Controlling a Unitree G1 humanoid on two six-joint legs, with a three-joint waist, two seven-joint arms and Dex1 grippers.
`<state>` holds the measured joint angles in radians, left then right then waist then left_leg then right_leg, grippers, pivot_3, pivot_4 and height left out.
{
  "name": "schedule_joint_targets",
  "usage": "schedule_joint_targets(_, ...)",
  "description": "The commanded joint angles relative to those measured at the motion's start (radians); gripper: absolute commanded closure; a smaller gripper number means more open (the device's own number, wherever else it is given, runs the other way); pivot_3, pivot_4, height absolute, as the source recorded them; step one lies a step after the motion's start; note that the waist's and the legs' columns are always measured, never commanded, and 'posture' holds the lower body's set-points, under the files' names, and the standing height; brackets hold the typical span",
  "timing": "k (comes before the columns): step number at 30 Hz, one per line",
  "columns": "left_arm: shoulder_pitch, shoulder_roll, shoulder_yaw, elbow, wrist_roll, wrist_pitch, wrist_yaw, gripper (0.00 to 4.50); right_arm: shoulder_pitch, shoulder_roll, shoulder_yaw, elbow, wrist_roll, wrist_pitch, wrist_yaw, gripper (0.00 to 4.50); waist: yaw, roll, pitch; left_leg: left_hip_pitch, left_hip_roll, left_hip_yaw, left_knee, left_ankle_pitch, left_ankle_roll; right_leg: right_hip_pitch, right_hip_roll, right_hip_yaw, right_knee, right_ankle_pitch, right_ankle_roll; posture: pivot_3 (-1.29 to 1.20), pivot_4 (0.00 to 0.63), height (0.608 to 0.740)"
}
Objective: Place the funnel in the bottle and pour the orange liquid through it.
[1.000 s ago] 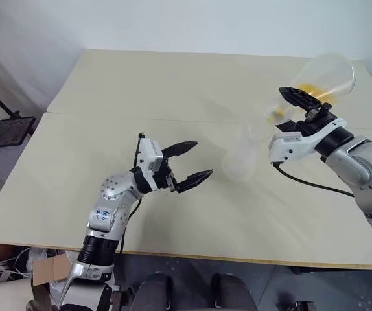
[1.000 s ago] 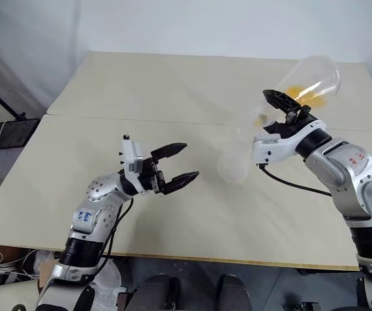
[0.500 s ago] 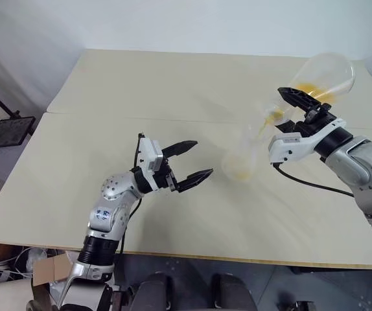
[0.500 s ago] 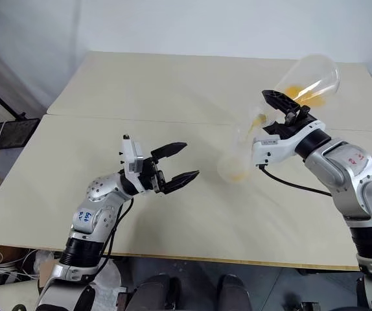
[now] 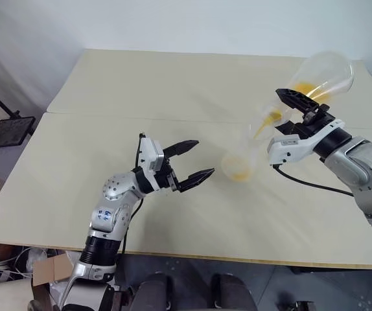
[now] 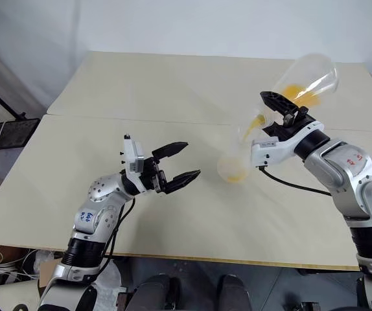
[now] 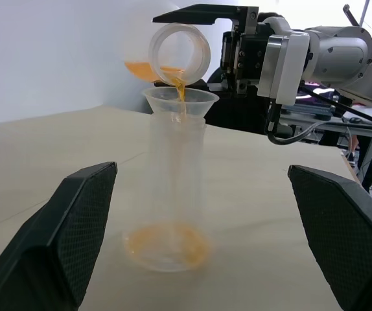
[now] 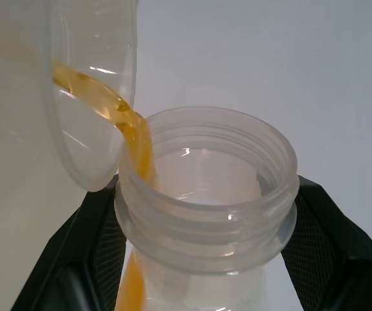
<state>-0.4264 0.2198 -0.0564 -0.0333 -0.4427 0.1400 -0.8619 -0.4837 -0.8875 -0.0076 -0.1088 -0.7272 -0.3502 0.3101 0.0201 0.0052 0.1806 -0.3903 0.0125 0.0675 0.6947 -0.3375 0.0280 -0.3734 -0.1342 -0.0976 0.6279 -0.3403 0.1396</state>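
right gripper (image 5: 294,111) clamped the tilted flask (image 5: 320,74) at its neck, orange liquid (image 7: 179,91) streaming into the funnel (image 7: 180,102) atop the light, tippable bottle (image 7: 171,188); left gripper (image 5: 194,166) stood open beside it.

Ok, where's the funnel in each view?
Left eye: funnel right of centre, atop the bottle.
Right eye: same spot.
Left wrist: capping the bottle, under the flask.
Right wrist: clear rim beside the flask's threaded mouth.
Shared landmark: the orange stream entering it.
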Motion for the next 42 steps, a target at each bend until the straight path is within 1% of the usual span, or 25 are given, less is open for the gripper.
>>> schedule_joint_targets(1,-0.005,-0.004,0.004,-0.038,-0.011,-0.017,0.004,0.00,-0.001,-0.024,-0.028,-0.012,-0.001,-0.008,-0.032,1.68,0.000,0.000,0.000,0.000,0.000,0.000,0.000,0.000,0.000,0.000,0.000,0.000,0.000,0.000,0.000,0.00,0.150,0.740)
schedule_joint_targets(7,-0.008,-0.005,0.004,-0.038,-0.012,-0.014,0.006,0.00,0.002,-0.032,-0.022,-0.009,-0.037,-0.022,-0.051,1.68,0.000,0.000,0.000,0.000,0.000,0.000,0.000,0.000,0.000,0.000,0.000,0.000,0.000,0.000,0.000,0.00,0.150,0.740)
schedule_joint_targets(42,-0.008,-0.010,-0.002,-0.041,-0.010,-0.016,0.012,0.00,0.001,-0.035,-0.012,0.003,-0.101,-0.041,-0.128,1.68,0.000,0.000,0.000,0.000,0.000,0.000,0.000,0.000,0.000,0.000,0.000,0.000,0.000,0.000,0.000,0.00,0.150,0.740)
